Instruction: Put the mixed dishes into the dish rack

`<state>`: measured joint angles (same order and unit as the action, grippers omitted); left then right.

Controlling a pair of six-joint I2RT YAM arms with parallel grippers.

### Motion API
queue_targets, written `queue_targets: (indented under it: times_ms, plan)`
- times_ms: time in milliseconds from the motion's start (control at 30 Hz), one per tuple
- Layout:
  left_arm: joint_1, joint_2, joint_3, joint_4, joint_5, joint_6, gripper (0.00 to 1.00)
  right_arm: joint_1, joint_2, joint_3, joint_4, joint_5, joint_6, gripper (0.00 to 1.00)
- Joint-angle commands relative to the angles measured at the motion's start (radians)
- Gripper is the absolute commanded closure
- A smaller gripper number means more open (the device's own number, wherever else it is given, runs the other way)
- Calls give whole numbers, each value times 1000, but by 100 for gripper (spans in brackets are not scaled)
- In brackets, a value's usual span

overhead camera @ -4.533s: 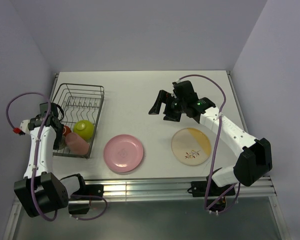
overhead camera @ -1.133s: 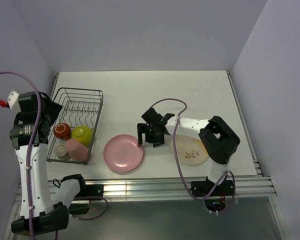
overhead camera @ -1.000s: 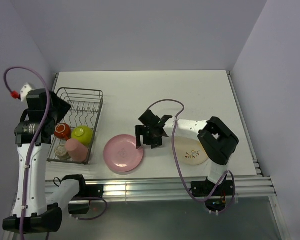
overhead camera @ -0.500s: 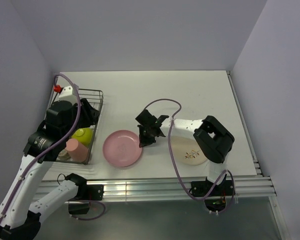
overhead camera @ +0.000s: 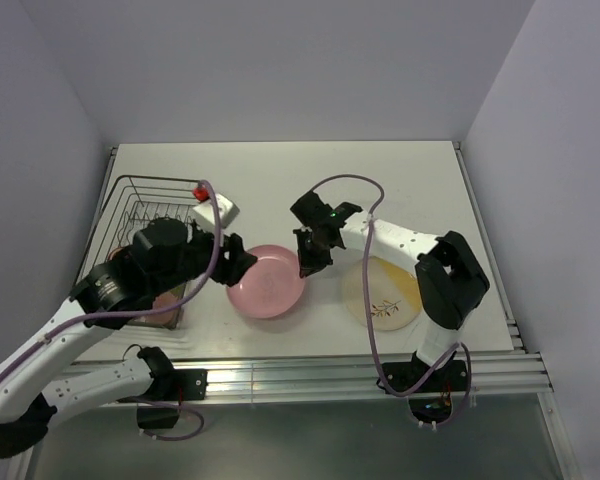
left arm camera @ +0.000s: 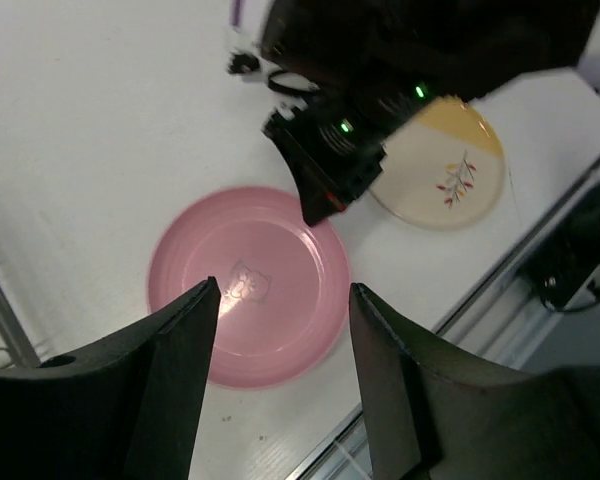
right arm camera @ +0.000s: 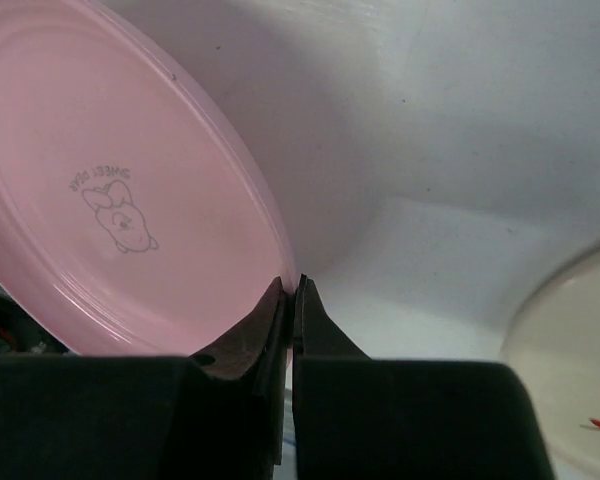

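The pink plate (overhead camera: 267, 295) sits on the table (overhead camera: 280, 180) between the dish rack (overhead camera: 145, 190) and the cream-and-orange plate (overhead camera: 385, 293), its right edge tipped up. My right gripper (right arm camera: 292, 290), gaping a second ago, is now pinched shut on that rim. My left gripper (left arm camera: 283, 292) has swung over from the rack and hovers above, half open and empty. I judge the plate ready to rack.

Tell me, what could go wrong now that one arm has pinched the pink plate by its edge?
1. The right gripper pinches only a thin bit of rim on the pink plate, so the plate might slip or twist free.
2. The left gripper hangs open high above the same plate, well above the right gripper; the two arms might bump.
3. The cream-and-orange plate lies close by on the table and might get knocked.
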<state>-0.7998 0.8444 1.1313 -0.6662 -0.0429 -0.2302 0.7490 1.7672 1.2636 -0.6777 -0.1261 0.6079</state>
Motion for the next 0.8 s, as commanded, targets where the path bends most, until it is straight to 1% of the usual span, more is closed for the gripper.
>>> queue_targets:
  times_ms: [0, 67, 100, 200, 333, 433, 567, 667, 767]
  plan:
    - [-169, 53, 2, 62, -47, 104, 39, -13, -98, 75, -112, -88, -74, 100]
    - [-255, 114, 10, 60, -124, 121, 36, -25, -114, 73, -123, -127, -85, 100]
    - [-332, 149, 22, 54, -190, 129, 36, -30, -118, 69, -128, -157, -86, 100]
    - [-412, 179, 28, 60, -250, 146, 36, -42, -129, 50, -138, -205, -103, 100]
    - [-483, 202, 44, 30, -330, 175, 34, -46, -159, 5, -143, -282, -115, 100]
    - [-530, 242, 70, -7, -350, 181, 33, -57, -178, -18, -145, -325, -122, 100]
    - [-622, 309, 93, -81, -376, 175, 32, -76, -192, -39, -152, -391, -132, 100]
    - [-667, 372, 93, -111, -393, 163, 31, -83, -209, -47, -171, -426, -138, 100]
    - [-679, 392, 90, -124, -374, 152, 28, -88, -221, -38, -203, -426, -151, 100]
